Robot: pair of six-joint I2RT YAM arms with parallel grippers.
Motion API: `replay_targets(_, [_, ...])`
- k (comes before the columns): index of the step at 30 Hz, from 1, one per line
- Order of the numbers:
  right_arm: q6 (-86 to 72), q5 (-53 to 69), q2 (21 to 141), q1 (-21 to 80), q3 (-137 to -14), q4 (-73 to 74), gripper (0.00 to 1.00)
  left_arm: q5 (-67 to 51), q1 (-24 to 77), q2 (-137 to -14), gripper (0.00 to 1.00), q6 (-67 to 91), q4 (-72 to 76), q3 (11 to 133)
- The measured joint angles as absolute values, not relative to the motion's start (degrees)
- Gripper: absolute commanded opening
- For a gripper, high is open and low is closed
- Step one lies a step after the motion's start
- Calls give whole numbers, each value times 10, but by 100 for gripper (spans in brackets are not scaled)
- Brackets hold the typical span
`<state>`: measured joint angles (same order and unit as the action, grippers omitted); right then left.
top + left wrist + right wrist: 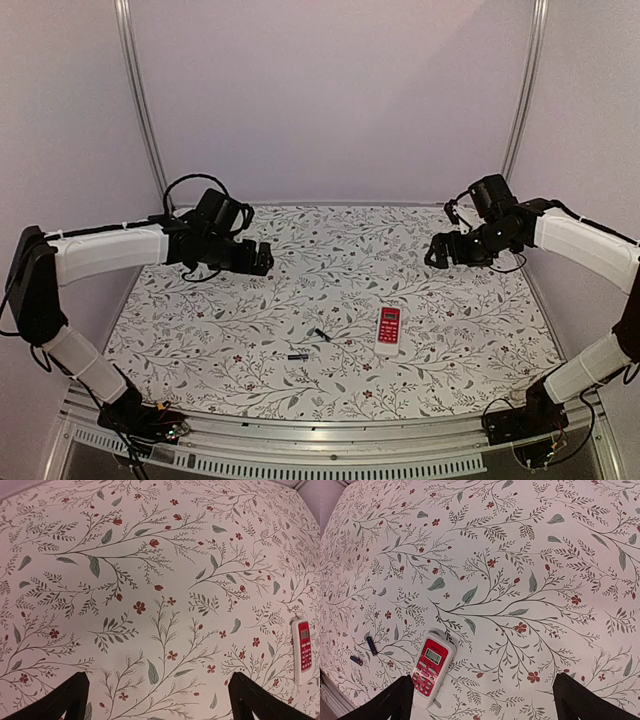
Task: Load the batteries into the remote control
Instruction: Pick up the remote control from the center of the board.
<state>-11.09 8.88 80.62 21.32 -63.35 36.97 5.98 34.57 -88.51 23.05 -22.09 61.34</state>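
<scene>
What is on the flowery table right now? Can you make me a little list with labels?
remote: red face up, flat on the cloth
batteries: two, loose on the cloth, left of the remote, not loaded
left fingers: open, holding nothing
right fingers: open, holding nothing

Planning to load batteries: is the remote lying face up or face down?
Face up: the remote control shows its red front, screen and buttons.

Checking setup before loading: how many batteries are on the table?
2: one battery lies just left of the remote control, not touching it; the second battery lies further left, lower in the top view. None appears hidden.
</scene>
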Motion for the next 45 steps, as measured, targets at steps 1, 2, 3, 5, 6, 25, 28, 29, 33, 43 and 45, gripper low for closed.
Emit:
replay_targets(1, [-114, 81, 813, 225, -643, 383, 99, 64, 348, -884, 100, 232, -221, 613])
replay_targets(2, [-116, 75, 818, 234, -650, 393, 99, 71, 352, -881, 99, 235, -221, 613])
replay_targets(3, [-119, 69, 822, 245, -657, 405, 99, 77, 356, -877, 100, 236, -221, 613])
replay_targets(5, [-124, 54, 829, 266, -669, 432, 99, 100, 369, -863, 100, 236, -220, 611])
replay_targets(6, [-128, 44, 832, 273, -675, 447, 99, 110, 375, -856, 100, 237, -221, 611])
replay_targets(25, [-203, -32, 942, 432, -697, 581, 99, 217, 436, -818, 100, 258, -218, 578])
replay_targets(28, [-217, -30, 964, 438, -698, 578, 99, 228, 439, -810, 100, 262, -217, 572])
replay_targets(29, [-223, -29, 973, 440, -699, 575, 99, 230, 439, -807, 100, 263, -217, 570])
replay_targets(33, [-240, -23, 1006, 445, -709, 563, 99, 235, 440, -797, 100, 265, -213, 562])
replay_targets(43, [-269, 11, 1078, 450, -760, 530, 99, 241, 441, -784, 99, 267, -191, 543])
replay_targets(45, [-274, 18, 1090, 451, -768, 526, 99, 244, 441, -780, 99, 267, -189, 537])
